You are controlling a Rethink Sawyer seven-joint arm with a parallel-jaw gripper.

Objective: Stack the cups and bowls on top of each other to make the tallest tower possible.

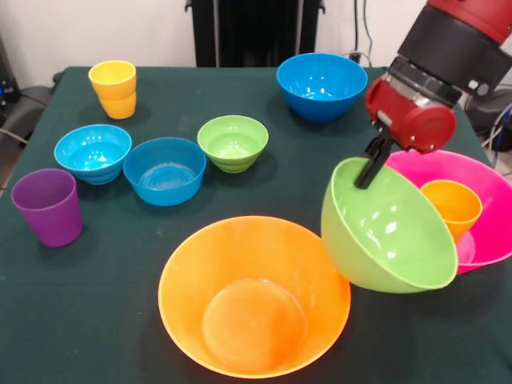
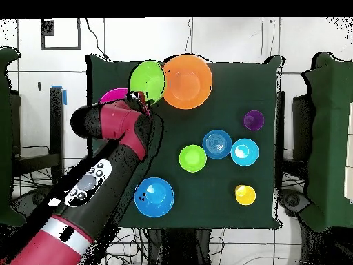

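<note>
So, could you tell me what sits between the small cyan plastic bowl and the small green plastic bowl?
The small blue plastic bowl sits between the small cyan bowl and the small green bowl; both views show it.

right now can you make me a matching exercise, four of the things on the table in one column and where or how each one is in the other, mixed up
Things:
1. medium green bowl
2. orange cup
3. purple cup
4. large orange bowl

States:
A. stands inside the large pink bowl
B. tilted, its rim held by the gripper
C. sits empty on the cloth at the front edge, in the front view
D. stands alone near the table's left edge, in the front view

Pairs: 1-B, 2-A, 3-D, 4-C
</note>
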